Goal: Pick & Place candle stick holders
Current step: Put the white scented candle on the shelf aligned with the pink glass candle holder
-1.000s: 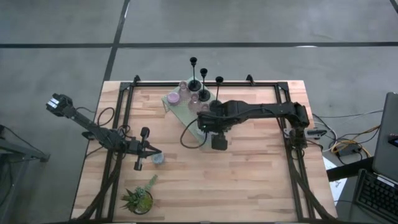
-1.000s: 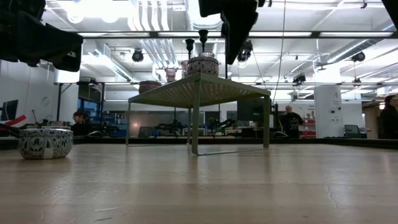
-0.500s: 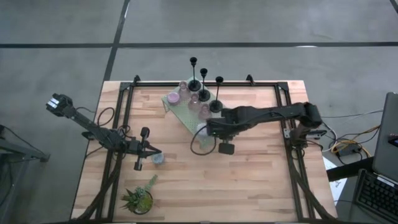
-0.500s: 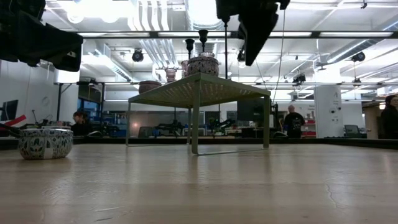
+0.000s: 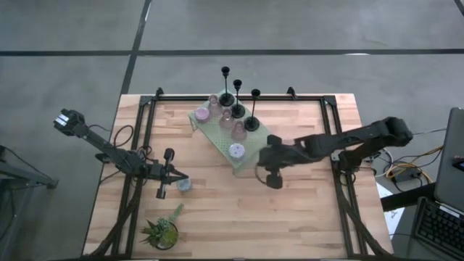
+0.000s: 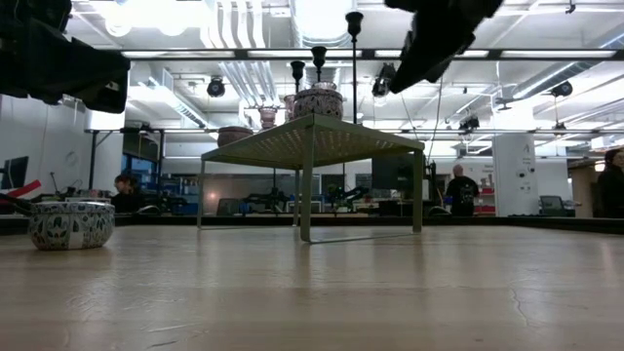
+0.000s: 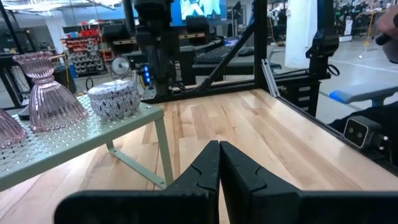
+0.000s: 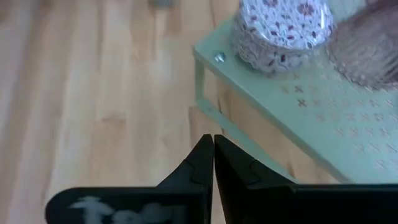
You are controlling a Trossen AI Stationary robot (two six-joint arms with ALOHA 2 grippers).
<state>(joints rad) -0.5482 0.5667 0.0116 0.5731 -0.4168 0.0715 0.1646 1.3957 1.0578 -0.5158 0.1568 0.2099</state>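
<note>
A green perforated stand point(image 5: 217, 130) at the table's far middle carries three black candle stick holders with thin stems point(image 5: 237, 109), several pink glass ones point(image 5: 203, 114) and a patterned cup point(image 5: 236, 151) on its near corner point(image 8: 283, 28). A pale blue-grey cup point(image 5: 185, 185) rests on its base on the wood point(image 6: 70, 224). My left gripper point(image 5: 180, 177) is shut point(image 7: 219, 155) and is held level, well higher than that cup. My right gripper point(image 5: 262, 154) is shut point(image 8: 212, 146) with nothing in it. It hangs slanting down, right of the stand's near corner.
A small spiky green potted plant point(image 5: 163, 232) stands at the near left. A black frame point(image 5: 145, 109) borders the tabletop. Bare wood lies in the middle and near right. People and workshop benches show in the room beyond the far edge point(image 6: 458, 190).
My right gripper has drawn back from over the stand's near corner toward the table's right edge, tipping as it went. The patterned cup, hidden under it before, now stands uncovered on that corner.
</note>
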